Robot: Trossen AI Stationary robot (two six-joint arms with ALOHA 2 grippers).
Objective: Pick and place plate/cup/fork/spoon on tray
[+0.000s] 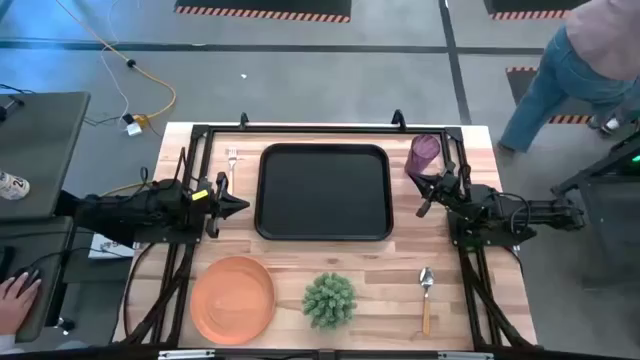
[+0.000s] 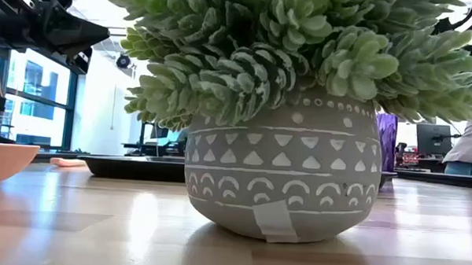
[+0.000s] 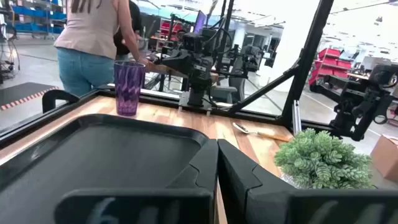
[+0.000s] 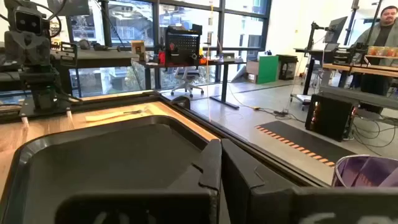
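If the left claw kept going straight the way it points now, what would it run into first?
Probably nothing on the table. The left claw, shut, points across the empty tray. It seems to sit above the tray's low rim, so it would pass over and eventually near the right claw, though height is unclear.

Tray [image 1: 324, 192]: plain black, mid table toward far edge.
Plate [image 1: 232, 298]: orange, near edge, left of plant.
Cup [image 1: 424, 154]: see-through purple, far right corner.
Spoon [image 1: 426, 298]: silver bowl, orange-tan handle, near right corner.
Fork [image 1: 232, 163]: silver tines, far left part of table, just beside tray.
Plant [image 1: 329, 299]: pale green, spiky.
Pot [image 2: 282, 177]: grey, white bands of dots, triangles, arches.
Table [image 1: 470, 310]: light wood planks, black frame.
Arms: black.
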